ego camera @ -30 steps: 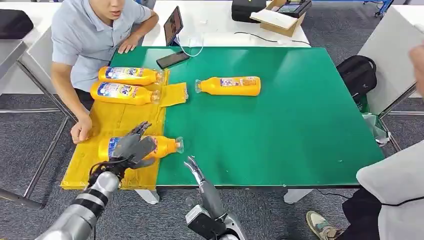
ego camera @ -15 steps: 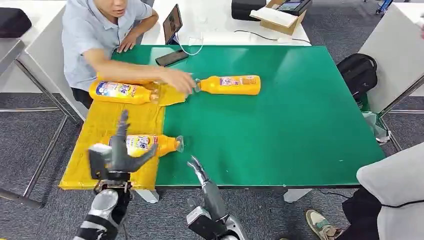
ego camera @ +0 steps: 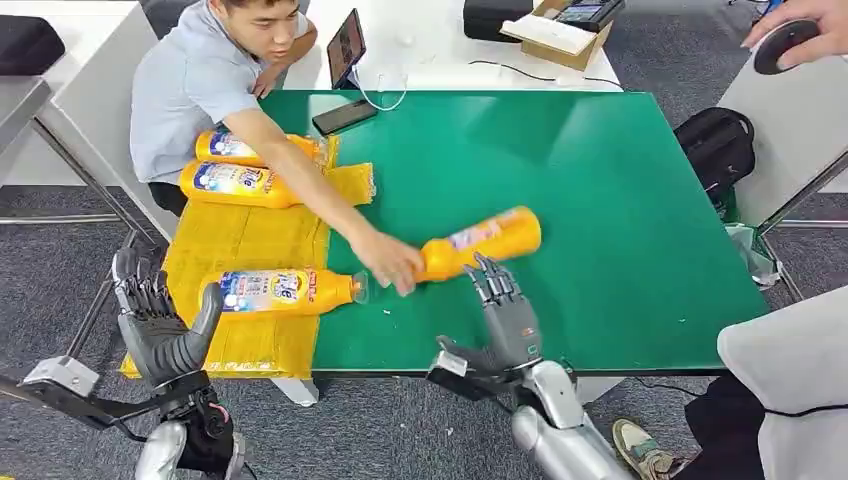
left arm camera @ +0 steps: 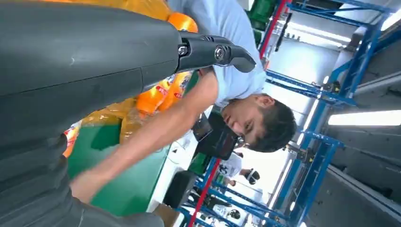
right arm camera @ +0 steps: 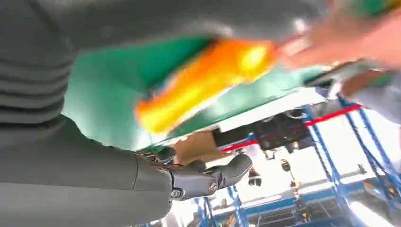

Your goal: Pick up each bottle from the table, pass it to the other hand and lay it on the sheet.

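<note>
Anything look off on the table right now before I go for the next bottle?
Yes: a person's hand grips the neck end of the orange bottle on the green table, lying at a slant just in front of the open right hand. The three bottles on the yellow sheet look fine.

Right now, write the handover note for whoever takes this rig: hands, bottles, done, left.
Left hand: open, raised off the near left corner of the table, holding nothing.
Right hand: open, fingers up, just short of the fourth bottle.
Done: three bottles lie on the yellow sheet: two far, one near.
Left: the fourth bottle lies on the green table; a person's hand holds its neck end.
</note>
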You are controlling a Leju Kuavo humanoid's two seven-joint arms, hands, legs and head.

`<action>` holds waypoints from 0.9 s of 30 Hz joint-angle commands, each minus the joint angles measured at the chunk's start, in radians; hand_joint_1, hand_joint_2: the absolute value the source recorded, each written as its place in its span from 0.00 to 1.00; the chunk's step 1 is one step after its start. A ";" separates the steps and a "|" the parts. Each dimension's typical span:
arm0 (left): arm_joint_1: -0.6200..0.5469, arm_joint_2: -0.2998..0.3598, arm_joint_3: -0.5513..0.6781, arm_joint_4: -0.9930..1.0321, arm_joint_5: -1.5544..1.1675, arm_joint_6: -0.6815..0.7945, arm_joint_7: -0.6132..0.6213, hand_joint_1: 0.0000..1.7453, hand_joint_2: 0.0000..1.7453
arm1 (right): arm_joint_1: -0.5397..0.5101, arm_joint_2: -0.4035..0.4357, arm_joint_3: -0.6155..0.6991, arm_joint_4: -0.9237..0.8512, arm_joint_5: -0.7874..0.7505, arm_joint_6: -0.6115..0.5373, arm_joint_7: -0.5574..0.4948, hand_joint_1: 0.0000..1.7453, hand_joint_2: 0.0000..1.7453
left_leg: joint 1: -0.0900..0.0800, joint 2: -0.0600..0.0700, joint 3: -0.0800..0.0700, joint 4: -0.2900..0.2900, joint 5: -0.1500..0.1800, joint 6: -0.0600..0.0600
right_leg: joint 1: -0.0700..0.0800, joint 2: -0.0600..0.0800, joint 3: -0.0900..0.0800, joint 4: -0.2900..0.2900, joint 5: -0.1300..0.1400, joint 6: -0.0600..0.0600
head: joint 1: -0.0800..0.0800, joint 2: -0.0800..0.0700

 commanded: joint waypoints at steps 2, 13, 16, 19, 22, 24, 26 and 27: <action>-0.019 0.000 -0.066 0.027 -0.071 0.071 0.017 0.00 1.00 | -0.203 -0.046 -0.020 0.330 0.028 0.017 0.034 0.00 1.00 | 0.002 -0.001 0.003 0.000 -0.001 -0.002 | 0.002 -0.002 0.004 -0.001 -0.001 -0.003 | 0.000 0.000; -0.117 0.021 -0.158 0.193 -0.185 0.204 0.056 0.00 1.00 | -0.311 -0.009 -0.014 0.511 0.051 0.082 0.104 0.00 1.00 | 0.001 0.000 0.002 0.000 0.000 -0.002 | 0.002 -0.001 0.002 -0.001 0.000 -0.003 | 0.000 0.000; -0.129 0.023 -0.174 0.206 -0.187 0.206 0.059 0.00 1.00 | -0.330 -0.002 0.000 0.541 0.072 0.107 0.133 0.00 1.00 | 0.001 0.001 0.001 0.000 -0.001 -0.002 | 0.001 0.000 0.001 0.000 -0.001 -0.002 | 0.000 0.000; -0.134 0.025 -0.184 0.206 -0.189 0.208 0.064 0.00 1.00 | -0.343 -0.004 0.015 0.556 0.095 0.125 0.162 0.00 1.00 | 0.001 0.001 0.001 0.000 -0.001 -0.002 | 0.001 0.000 0.001 0.000 -0.001 -0.002 | 0.000 0.000; -0.136 0.031 -0.197 0.202 -0.189 0.208 0.067 0.00 1.00 | -0.360 -0.012 0.042 0.573 0.132 0.174 0.209 0.00 1.00 | 0.001 0.000 0.001 0.000 0.000 -0.001 | 0.001 0.000 0.001 0.000 -0.001 -0.002 | 0.000 0.000; -0.138 0.032 -0.204 0.202 -0.188 0.207 0.069 0.00 1.00 | -0.369 -0.015 0.049 0.581 0.142 0.199 0.223 0.00 1.00 | 0.001 0.000 0.000 0.000 0.000 -0.001 | 0.001 -0.001 0.000 0.000 0.000 -0.002 | 0.000 0.000; -0.139 0.031 -0.205 0.202 -0.188 0.206 0.070 0.00 1.00 | -0.372 -0.016 0.049 0.581 0.142 0.202 0.223 0.00 1.00 | 0.001 0.000 0.000 0.000 0.000 -0.001 | 0.001 -0.001 0.000 0.000 0.000 -0.002 | 0.000 0.000; -0.141 0.033 -0.210 0.203 -0.187 0.203 0.074 0.00 1.00 | -0.375 -0.016 0.053 0.587 0.148 0.217 0.231 0.00 1.00 | 0.001 0.000 0.000 0.000 0.000 -0.001 | 0.001 -0.001 0.000 0.000 0.000 -0.001 | 0.000 0.000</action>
